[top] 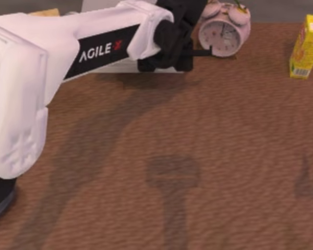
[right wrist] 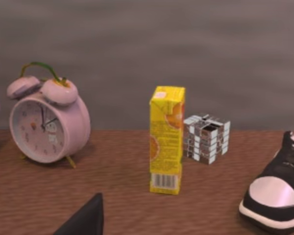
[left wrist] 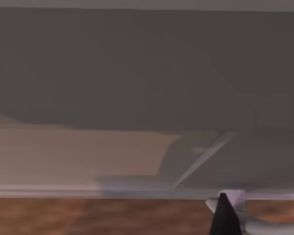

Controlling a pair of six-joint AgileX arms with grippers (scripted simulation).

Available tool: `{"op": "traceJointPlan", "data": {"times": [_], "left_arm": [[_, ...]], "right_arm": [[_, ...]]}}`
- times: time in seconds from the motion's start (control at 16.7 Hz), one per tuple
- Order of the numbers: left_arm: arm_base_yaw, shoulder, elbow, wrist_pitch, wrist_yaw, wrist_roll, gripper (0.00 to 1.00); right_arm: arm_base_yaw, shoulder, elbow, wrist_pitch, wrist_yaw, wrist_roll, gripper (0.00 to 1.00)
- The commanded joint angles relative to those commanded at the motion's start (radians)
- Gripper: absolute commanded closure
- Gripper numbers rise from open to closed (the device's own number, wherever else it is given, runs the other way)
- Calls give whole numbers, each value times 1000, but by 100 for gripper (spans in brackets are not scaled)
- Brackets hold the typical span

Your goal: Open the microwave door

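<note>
Top view: left hand [top: 195, 49], black, reached across the brown wood-grain counter [top: 208, 156] to the silver-grey boxy microwave [top: 120, 66] at the far edge; open or closed, cannot tell. Light-grey windowed microwave door [left wrist: 137, 98] filled the left wrist view. Pink twin-bell alarm clock [top: 224, 28], then yellow juice carton [top: 305, 47], stood rightward.

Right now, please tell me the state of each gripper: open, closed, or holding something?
Left gripper: at the microwave front, cannot be told.
Right gripper: cannot be told.
</note>
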Motion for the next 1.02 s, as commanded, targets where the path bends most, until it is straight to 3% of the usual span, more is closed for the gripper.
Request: {"op": "traceJointPlan", "data": {"times": [0.36, 1.02], "left_arm": [[4, -67, -107, 63, -32, -24, 100], [5, -71, -112, 67, -33, -26, 100]], "right_arm": [[0, 0, 0, 0, 0, 0, 0], [0, 0, 0, 0, 0, 0, 0]]}}
